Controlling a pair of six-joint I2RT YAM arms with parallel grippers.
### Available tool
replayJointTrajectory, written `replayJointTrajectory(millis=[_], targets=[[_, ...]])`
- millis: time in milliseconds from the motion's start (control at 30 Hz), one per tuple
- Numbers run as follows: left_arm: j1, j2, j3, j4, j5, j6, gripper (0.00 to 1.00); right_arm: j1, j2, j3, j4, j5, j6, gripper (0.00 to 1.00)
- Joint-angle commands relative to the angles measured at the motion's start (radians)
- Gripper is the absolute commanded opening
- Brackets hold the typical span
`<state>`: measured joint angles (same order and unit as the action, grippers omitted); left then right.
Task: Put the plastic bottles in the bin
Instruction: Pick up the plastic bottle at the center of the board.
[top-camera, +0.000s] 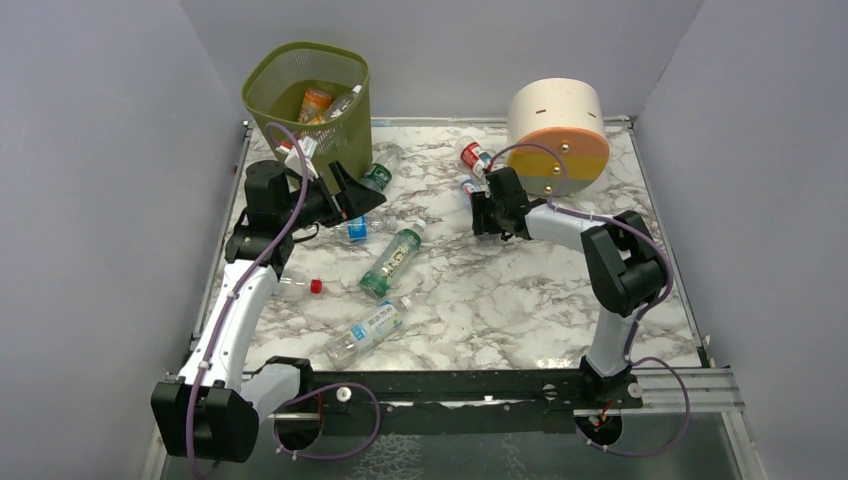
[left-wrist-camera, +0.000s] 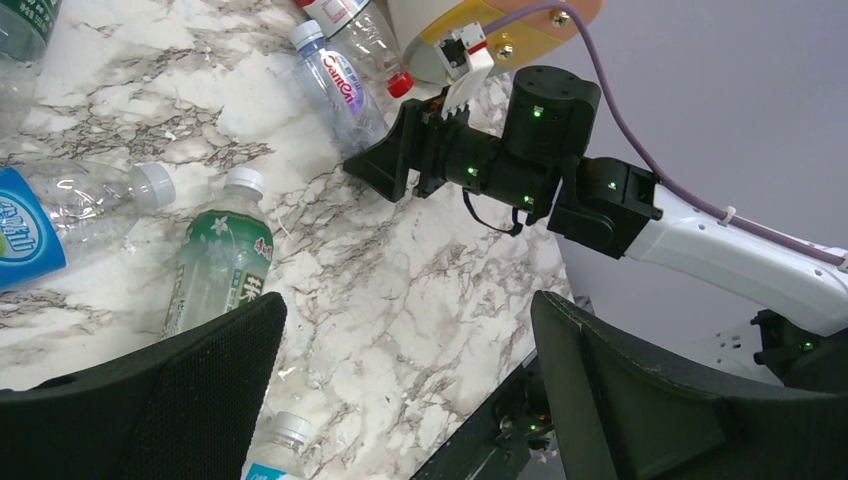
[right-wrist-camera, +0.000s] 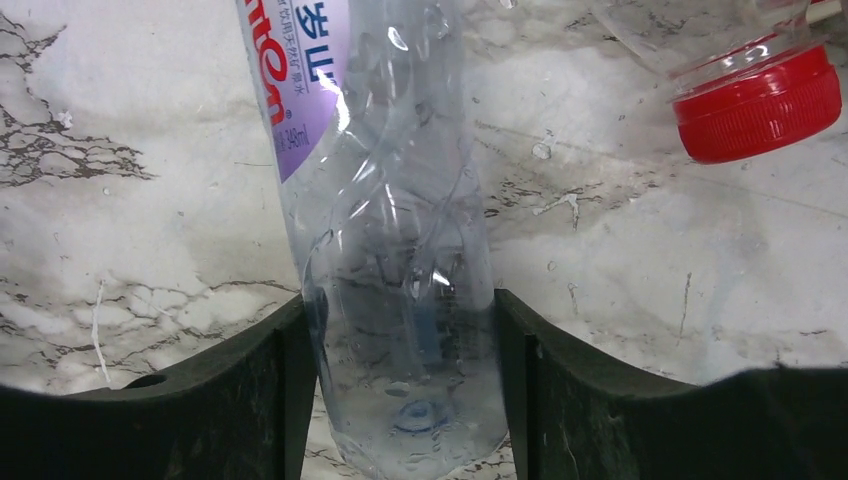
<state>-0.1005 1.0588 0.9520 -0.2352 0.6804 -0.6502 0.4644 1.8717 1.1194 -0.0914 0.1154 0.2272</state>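
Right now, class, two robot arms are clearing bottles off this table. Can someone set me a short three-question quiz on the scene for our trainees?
1. True or false: the left hand is holding a bottle.
2. Pick one: the label on the bottle in the right hand is A) green, B) purple and white, C) orange.
3. Short answer: which already holds bottles, the bin or the cylinder?

Key
1. False. It is open and empty.
2. B
3. The bin
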Motion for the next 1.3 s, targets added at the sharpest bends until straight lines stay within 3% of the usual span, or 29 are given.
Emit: replayJointTrajectory(millis=[0,367,633,833,933,1167,1267], targets=[[-0.005,-0.035,-0.002,-0.01,0.001,-0.003,0.99,0.0,-0.054,0.016,0.017,-0.033,0.007,0.58],[-0.007,-0.061,-0.048,0.013,0.007,-0.037,0.99,0.025,-0.207,-0.015,-0.034,-0.11,0.023,0.55],[-0.007,-0.118,-0.182,0.21,0.025,-0.192,0.99,0.05,-0.351,-0.053,-0.082,-0.257,0.079,0.55],[-0.008,-0.198,-0.281,0.243,-0.054,-0.249,0.99,0.084,-0.433,-0.074,-0.084,-0.353,0.123,0.55],[-0.008,-0.216,-0.315,0.267,-0.09,-0.277,0.99,0.11,-0.45,-0.068,-0.086,-0.386,0.149,0.56],[-0.008,-0.199,-0.44,0.513,-0.132,-0.444,0.99,0.154,-0.454,-0.023,-0.099,-0.441,0.186,0.56],[-0.008,-0.208,-0.457,0.525,-0.168,-0.463,0.99,0.159,-0.441,-0.003,-0.097,-0.466,0.197,0.56]])
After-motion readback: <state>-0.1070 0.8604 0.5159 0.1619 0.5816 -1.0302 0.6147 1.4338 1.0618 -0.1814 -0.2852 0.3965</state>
